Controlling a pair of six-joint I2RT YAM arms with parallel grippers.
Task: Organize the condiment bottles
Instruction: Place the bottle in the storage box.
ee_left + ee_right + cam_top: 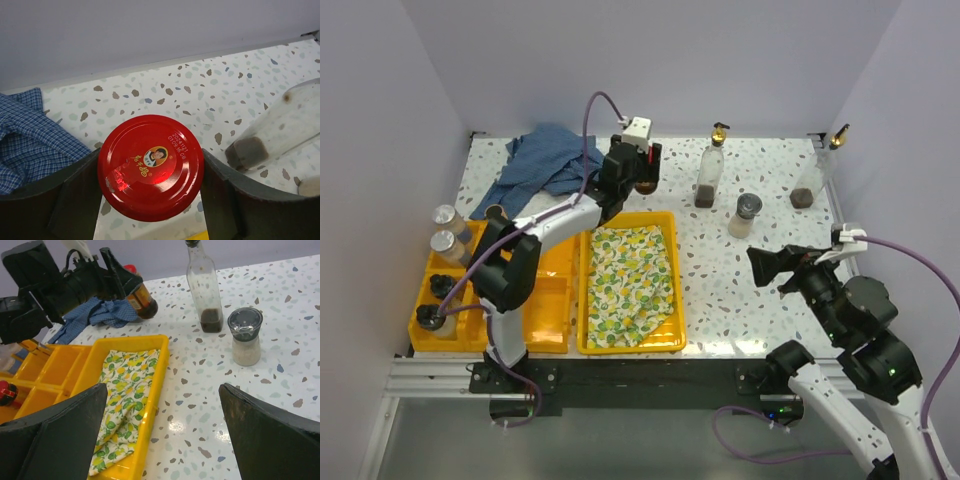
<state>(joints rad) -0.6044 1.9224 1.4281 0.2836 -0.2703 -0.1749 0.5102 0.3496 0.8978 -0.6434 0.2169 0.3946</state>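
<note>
- Right gripper point(758, 267) nearest, high over the speckled table point(730, 310), jaws spread wide, holding nothing.
- Yellow tray point(676, 300) just left of it, lemon-print cloth point(628, 285) lying inside.
- Compartment tray point(552, 300) further left; two grey-capped shakers point(445, 230) and two dark-capped bottles point(438, 303) stand along its left side.
- Grey-capped shaker point(745, 215) upright on the table, beyond the right gripper.
- Left gripper point(150, 172) past the cloth tray's far edge, fingers pressed to both sides of the red-lidded jar point(150, 160); jar looks tilted; base contact with the table unclear.
- Glass bottle point(710, 175) upright near the back; second glass bottle point(815, 175) upright at far right.
- Blue checked cloth point(545, 160) bunched at far left.
</note>
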